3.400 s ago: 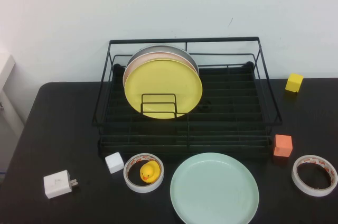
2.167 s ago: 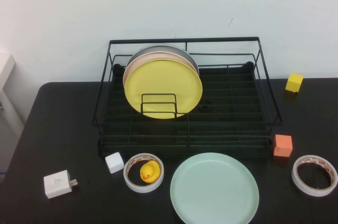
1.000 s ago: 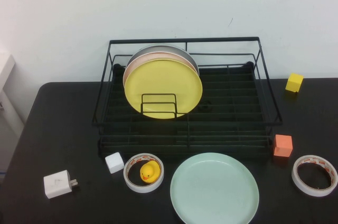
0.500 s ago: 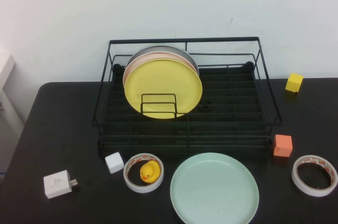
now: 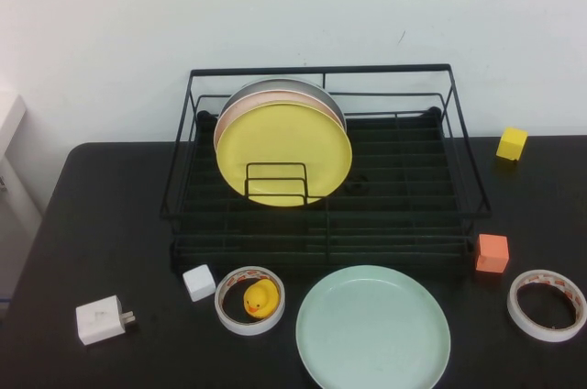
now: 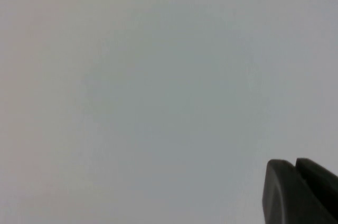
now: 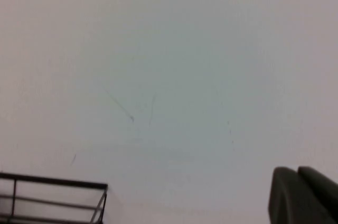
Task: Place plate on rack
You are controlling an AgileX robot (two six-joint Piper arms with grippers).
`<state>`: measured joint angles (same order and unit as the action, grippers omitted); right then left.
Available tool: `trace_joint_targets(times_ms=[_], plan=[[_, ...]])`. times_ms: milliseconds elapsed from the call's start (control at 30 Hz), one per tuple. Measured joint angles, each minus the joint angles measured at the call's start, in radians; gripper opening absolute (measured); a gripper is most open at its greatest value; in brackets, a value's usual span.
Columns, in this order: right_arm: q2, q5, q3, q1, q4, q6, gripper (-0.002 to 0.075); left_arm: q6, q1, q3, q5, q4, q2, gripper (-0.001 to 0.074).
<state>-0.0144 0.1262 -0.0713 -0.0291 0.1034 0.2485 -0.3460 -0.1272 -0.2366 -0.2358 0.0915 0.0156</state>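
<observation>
The plate (image 5: 372, 328) is seen lying flat on the black table (image 5: 110, 224), just in front of the rack (image 5: 326, 164), at about 6 o'clock from it. No arm is seen in the high view. The left gripper (image 6: 301, 192) and the right gripper (image 7: 303, 195) are each seen only as a dark tip against a pale wall; both are shut. Nothing is seen held. Both are recorded well apart from the plate.

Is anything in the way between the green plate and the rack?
Nothing lies between them: the plate sits flat just in front of the rack, though the rack's front rail must be cleared. Three plates fill its left. Both grippers are out of the high view, each wrist camera facing the wall.
</observation>
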Motion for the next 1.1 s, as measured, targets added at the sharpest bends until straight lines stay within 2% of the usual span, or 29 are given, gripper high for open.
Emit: trace_joint_targets(times_ms=[100, 267, 367, 500, 600, 733, 867, 1100], plan=[[0.0, -0.138, -0.076, 0.0, 0.0, 0.015, 0.0, 0.123, 0.0, -0.104, 0.147, -0.025, -0.013, 0.0006], [0.044, -0.331, -0.177, 0.0, 0.004, 0.023, 0.0, 0.346, 0.0, -0.131, 0.171, -0.092, -0.069, 0.0006], [0.12, -0.458, -0.234, 0.0, 0.044, 0.023, 0.0, 0.358, 0.0, -0.109, 0.236, -0.085, -0.099, 0.0006], [0.267, -0.593, -0.283, 0.0, 0.173, 0.088, 0.0, 0.275, 0.0, -0.054, 0.434, -0.037, -0.15, 0.0006], [0.408, -0.694, -0.305, 0.0, 0.289, 0.198, 0.0, 0.186, 0.0, -0.03, 0.513, -0.011, -0.185, 0.0006], [0.626, -0.817, -0.332, 0.0, 0.426, 0.333, 0.0, 0.078, 0.0, -0.03, 0.523, 0.03, -0.204, 0.0006], [0.835, -0.841, -0.347, 0.0, 0.6, 0.545, 0.0, 0.018, 0.0, -0.03, 0.555, 0.084, -0.218, 0.0006], [1.211, -0.779, -0.353, 0.034, 1.119, 1.083, 0.0, 0.023, 0.0, -0.03, 0.564, 0.165, -0.221, 0.0006]])
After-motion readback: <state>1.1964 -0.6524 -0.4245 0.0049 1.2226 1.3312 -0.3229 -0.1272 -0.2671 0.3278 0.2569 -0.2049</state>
